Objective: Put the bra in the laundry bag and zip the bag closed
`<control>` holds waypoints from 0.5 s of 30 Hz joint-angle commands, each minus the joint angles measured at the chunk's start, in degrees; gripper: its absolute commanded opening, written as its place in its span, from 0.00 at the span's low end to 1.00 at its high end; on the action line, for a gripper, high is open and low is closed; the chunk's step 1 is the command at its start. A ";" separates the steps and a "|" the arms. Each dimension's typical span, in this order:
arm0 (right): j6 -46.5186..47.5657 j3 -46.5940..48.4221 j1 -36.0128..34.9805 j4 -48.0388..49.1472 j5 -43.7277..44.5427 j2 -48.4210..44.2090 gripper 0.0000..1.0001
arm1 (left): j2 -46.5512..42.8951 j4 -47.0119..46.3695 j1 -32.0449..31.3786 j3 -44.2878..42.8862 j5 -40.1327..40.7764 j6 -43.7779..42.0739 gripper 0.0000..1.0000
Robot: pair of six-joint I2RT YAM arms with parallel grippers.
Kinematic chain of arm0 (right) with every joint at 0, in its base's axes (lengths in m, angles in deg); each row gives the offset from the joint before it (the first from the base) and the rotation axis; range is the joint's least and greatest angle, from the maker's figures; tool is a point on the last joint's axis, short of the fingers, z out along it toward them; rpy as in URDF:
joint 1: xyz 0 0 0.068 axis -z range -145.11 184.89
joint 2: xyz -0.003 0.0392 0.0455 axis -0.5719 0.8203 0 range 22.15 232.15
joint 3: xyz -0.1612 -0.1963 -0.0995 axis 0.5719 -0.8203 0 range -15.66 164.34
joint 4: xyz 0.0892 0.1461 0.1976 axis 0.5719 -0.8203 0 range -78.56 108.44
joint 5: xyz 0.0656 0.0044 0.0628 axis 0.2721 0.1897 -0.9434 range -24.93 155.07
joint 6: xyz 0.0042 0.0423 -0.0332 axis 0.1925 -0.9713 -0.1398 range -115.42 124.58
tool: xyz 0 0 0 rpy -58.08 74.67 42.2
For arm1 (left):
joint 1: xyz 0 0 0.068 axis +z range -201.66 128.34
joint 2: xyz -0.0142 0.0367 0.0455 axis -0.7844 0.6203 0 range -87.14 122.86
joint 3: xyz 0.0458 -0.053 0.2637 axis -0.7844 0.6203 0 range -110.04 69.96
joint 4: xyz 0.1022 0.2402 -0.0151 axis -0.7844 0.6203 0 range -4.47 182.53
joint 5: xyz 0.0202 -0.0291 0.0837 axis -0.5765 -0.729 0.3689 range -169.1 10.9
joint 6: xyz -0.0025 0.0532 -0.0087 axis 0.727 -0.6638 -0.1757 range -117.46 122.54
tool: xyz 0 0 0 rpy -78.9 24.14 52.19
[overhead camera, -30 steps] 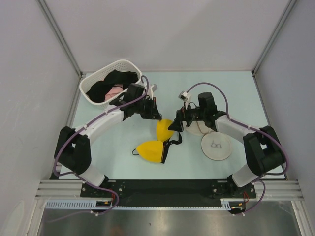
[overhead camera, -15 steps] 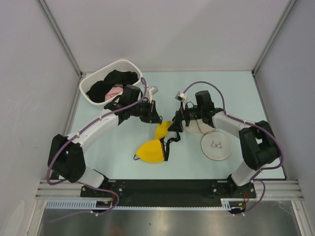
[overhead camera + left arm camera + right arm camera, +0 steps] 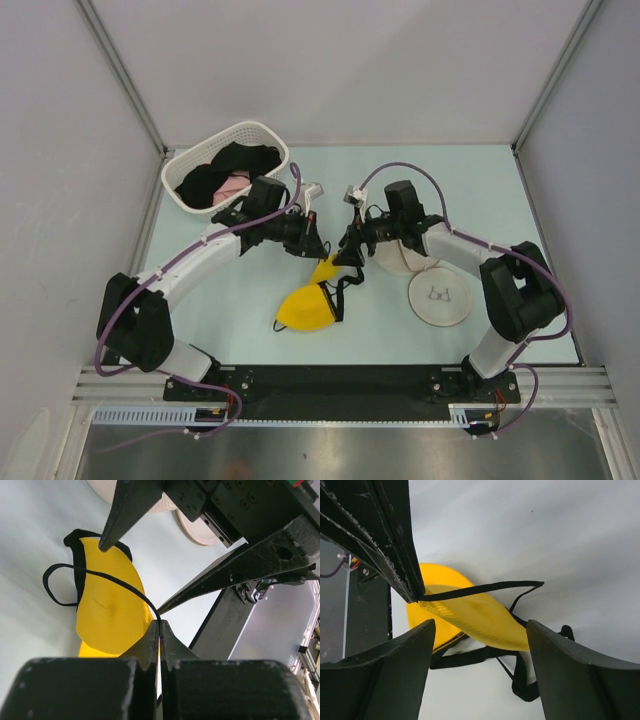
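Left arm: stretched forward and inward, wrist angled toward the centre.
Left pincer: fingers pressed flat together, pinching a thin black strap of the bra.
Right arm: bent in from the right, wrist facing the left one.
Right pincer: fingers spread wide, tips just beside the left pincer's.

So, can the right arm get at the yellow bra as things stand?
Probably yes. The right gripper is open just above the bra, with nothing between them. The left gripper, shut on its black strap, is close beside.
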 commanded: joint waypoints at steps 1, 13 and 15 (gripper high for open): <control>2.06 0.54 -2.20 -2.41 -0.45 -0.16 0.75 | -3.01 0.61 0.45 0.39 -3.02 -3.41 0.00; -7.77 -3.34 -10.01 4.70 6.74 -2.97 0.06 | -7.92 1.40 3.52 3.11 2.66 2.36 0.25; -11.71 -5.10 -13.43 6.99 12.27 -4.11 0.04 | -10.56 1.40 3.87 6.09 10.80 5.45 0.60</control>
